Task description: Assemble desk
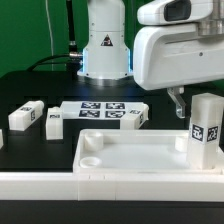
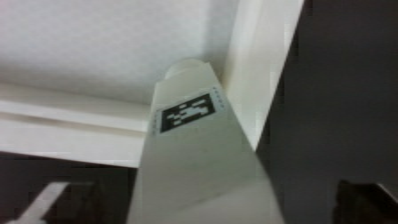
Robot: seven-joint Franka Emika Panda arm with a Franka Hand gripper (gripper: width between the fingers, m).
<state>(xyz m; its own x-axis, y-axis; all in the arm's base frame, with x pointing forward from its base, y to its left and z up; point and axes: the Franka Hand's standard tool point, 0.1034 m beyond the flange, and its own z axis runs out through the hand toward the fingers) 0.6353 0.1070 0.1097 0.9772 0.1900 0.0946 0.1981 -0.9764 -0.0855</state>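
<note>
gripper (image 1: pixel 180 104): beside upright leg, open | slab (image 1: pixel 120 152): front of table | upright leg (image 1: pixel 206 130): stands in slab's corner, exterior view's right | loose leg (image 1: pixel 25 117), second loose leg (image 1: pixel 53 121): lying on table left of marker board (image 1: pixel 100 113)

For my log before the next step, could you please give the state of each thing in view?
desk slab: lying flat, rim up
upright leg: standing at the slab's corner
outer loose leg: lying down
inner loose leg: lying down
gripper: open, empty
marker board: flat
</note>
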